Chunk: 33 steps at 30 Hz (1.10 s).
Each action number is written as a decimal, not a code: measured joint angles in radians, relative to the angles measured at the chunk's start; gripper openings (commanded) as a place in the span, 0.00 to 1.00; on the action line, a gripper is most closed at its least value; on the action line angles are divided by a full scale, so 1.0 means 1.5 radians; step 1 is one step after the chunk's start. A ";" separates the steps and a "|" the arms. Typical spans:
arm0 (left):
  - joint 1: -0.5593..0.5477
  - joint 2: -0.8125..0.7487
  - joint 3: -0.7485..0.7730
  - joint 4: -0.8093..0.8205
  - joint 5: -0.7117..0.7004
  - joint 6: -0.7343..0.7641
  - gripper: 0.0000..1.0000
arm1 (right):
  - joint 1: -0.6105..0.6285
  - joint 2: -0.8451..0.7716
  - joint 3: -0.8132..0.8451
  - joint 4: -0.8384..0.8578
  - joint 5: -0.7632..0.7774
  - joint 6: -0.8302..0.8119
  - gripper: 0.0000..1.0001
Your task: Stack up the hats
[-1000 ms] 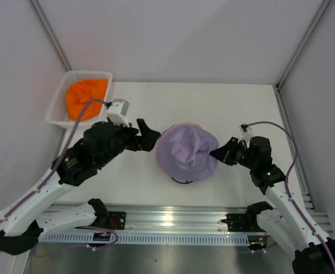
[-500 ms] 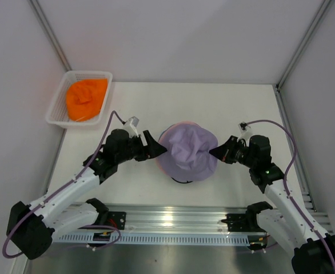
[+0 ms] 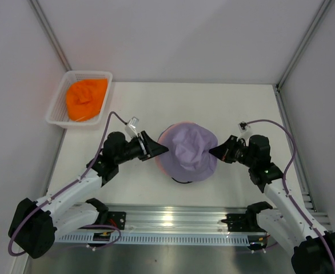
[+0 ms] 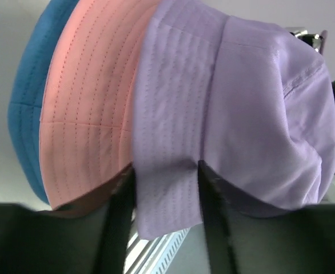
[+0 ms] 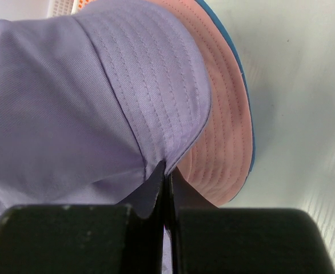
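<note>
Top external: the lavender hat (image 3: pixel 189 153) sits mid-table on top of a stack, and a thin black wire stand (image 3: pixel 182 181) peeks out under its near edge. A sliver of the pink hat (image 3: pixel 158 162) shows at the stack's left rim. The orange hat (image 3: pixel 86 98) lies apart, crumpled inside the white mesh basket (image 3: pixel 56 108) at the table's (image 3: pixel 242 103) far left corner. The left gripper (image 3: pixel 159 149) is at the stack's left brim and the right gripper (image 3: pixel 213 152) is at its right brim, both raised and pointing inward.

Left wrist: three brims are layered, with the blue hat (image 4: pixel 33 91) outermost, the pink hat (image 4: pixel 93 103) next and the lavender hat (image 4: pixel 242 114) on top. The left gripper (image 4: pixel 166 188) has its jaws narrowed but apart, and a flap of lavender brim hangs between the fingers (image 4: pixel 119 228). I can't tell whether they press it.

Right wrist: the right gripper (image 5: pixel 166 188) is clamped tight, with the lavender hat's (image 5: pixel 70 103) brim edge pinched between the closed fingers. The pink hat's (image 5: pixel 224 142) brim lies just below the lavender, and the blue hat (image 5: pixel 244 85) shows only as a thin edge beyond it. A bit of the basket (image 5: pixel 62 5) is at the top edge.
</note>
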 measured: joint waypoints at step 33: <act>0.001 0.095 0.051 -0.135 -0.123 -0.002 0.19 | 0.000 0.074 -0.013 0.010 0.033 -0.032 0.54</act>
